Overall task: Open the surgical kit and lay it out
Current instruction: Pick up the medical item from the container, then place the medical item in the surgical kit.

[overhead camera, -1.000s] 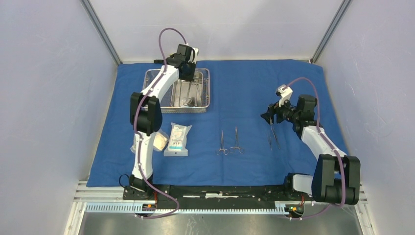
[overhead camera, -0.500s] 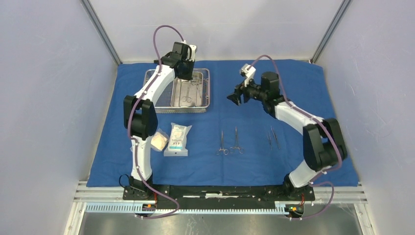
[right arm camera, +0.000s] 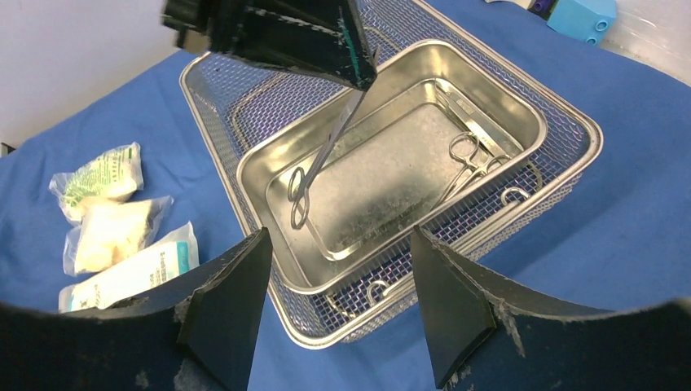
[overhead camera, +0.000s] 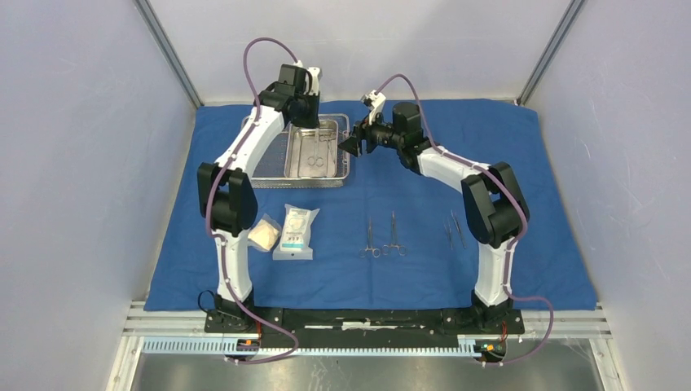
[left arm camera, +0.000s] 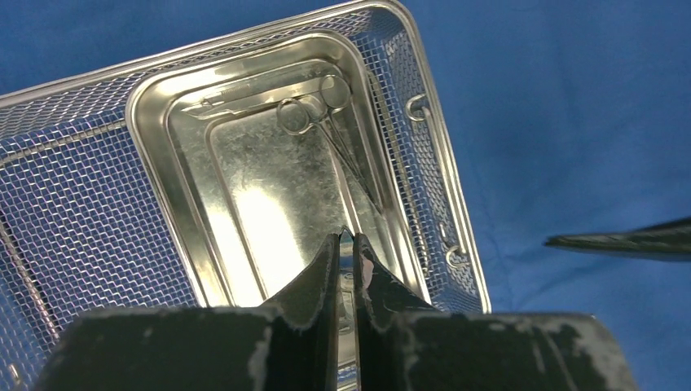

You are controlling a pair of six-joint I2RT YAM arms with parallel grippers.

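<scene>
The left pincer (left arm camera: 346, 242) pinches a scissor-like tool (right arm camera: 320, 159) by its tip over the pan (right arm camera: 383, 163), apparently to pass it to the spread right pincer (right arm camera: 341, 238).

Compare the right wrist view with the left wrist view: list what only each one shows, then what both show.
Right wrist only: three packets on the cloth, a blue block, and the steel tool hanging whole from the left gripper over the pan. Left wrist only: one dark finger of the right gripper, at the frame's edge. Both: the mesh basket, the pan inside it, a second tool lying in the pan, the cloth.
</scene>
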